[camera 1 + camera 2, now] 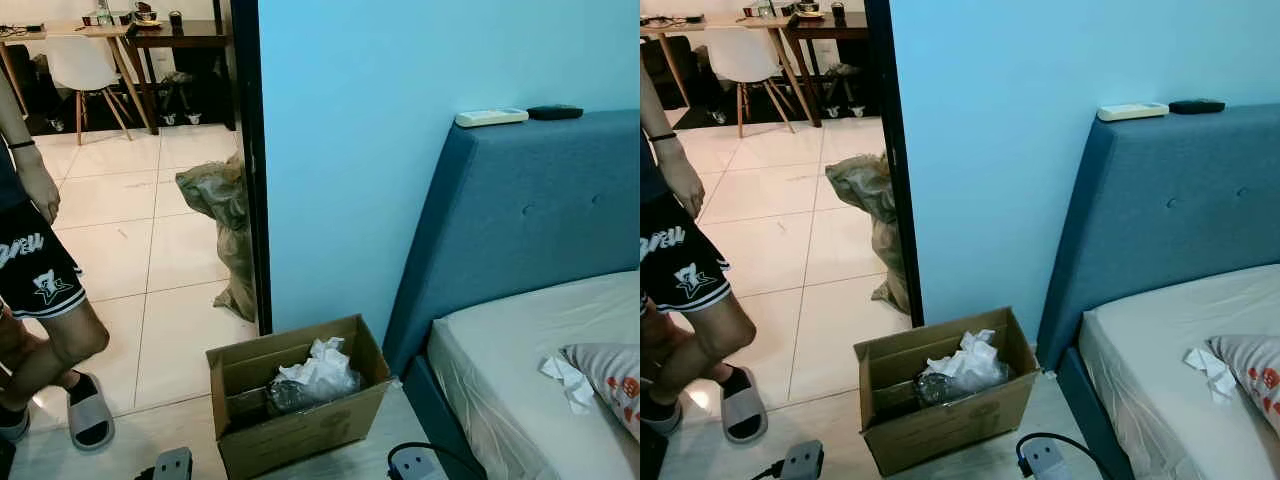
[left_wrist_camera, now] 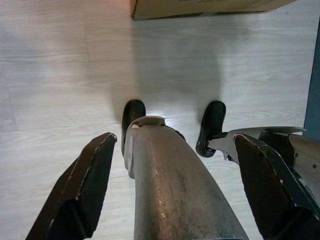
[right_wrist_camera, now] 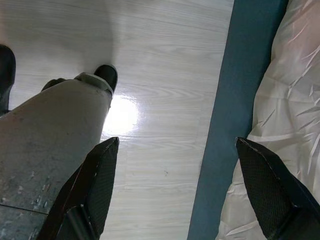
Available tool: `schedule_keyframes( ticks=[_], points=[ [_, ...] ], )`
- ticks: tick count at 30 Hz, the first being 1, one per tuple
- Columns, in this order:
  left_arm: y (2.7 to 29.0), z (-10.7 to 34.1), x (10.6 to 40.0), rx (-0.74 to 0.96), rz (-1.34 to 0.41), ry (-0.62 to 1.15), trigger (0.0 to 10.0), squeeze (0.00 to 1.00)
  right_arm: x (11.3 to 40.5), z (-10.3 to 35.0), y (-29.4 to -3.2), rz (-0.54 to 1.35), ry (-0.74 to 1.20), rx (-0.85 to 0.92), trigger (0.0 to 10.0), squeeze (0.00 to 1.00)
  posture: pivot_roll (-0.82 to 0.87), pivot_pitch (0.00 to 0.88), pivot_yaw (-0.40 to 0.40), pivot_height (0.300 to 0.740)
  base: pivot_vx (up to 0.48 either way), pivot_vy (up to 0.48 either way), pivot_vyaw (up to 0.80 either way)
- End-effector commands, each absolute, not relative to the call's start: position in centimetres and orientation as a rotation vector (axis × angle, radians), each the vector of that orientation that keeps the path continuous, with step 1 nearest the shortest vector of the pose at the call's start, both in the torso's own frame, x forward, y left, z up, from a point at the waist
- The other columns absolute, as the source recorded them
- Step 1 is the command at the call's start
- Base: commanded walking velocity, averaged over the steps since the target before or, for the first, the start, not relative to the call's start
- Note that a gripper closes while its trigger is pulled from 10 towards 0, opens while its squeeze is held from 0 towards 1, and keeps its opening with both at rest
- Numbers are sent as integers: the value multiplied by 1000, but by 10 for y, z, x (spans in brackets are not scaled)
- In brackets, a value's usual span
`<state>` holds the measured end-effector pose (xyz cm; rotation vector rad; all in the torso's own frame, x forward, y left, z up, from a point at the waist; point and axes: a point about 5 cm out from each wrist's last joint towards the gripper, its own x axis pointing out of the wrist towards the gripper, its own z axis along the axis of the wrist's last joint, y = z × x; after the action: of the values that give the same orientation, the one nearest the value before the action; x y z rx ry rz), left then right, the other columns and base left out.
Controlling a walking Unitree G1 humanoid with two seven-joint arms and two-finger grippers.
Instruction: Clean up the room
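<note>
Left eye view: one open brown cardboard box (image 1: 300,405) is being seen on the floor at 6 o'clock, holding crumpled white paper (image 1: 322,368). One white tissue wad (image 1: 567,378) is lying on the bed at 4 o'clock. Both grippers, left gripper (image 2: 170,185) and right gripper (image 3: 177,185), are being held spread, empty.

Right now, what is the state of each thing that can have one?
cardboard box: flaps open, holding crumpled paper and a dark bag
crumpled tissue: lying on the mattress
plastic sack: slumped against the door frame
left gripper: open, empty
right gripper: open, empty
</note>
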<state>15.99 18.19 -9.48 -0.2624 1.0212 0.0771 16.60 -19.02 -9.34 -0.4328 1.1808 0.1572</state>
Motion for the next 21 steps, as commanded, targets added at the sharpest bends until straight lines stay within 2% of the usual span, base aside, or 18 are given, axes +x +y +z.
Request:
schedule_keyframes(
  ticks=[1,12,15,16,20,21],
  points=[
    [177,-97,157,-270,75,1037,10000,0,167,-93,-192,152,1186,-433,10000,0,13,0,-51,740,0,0,0],
    [187,-97,152,-283,129,1023,10000,0,170,-92,-184,97,1137,-458,10000,0,21,0,-65,740,0,0,0],
    [204,-90,164,-322,234,938,10000,0,183,-83,-208,-64,1081,-429,10000,0,20,0,-61,740,0,0,0],
    [208,-86,170,-346,266,901,10000,0,188,-77,-224,-137,1058,-347,10000,0,20,0,-59,740,0,0,0],
    [211,-84,174,-362,283,878,10000,0,192,-73,-234,-182,1039,-288,10000,0,19,0,-58,740,0,0,0],
    [212,-80,181,-395,296,837,10000,0,198,-67,-243,-230,1007,-200,10000,0,20,0,-56,740,0,0,0]
  ],
)
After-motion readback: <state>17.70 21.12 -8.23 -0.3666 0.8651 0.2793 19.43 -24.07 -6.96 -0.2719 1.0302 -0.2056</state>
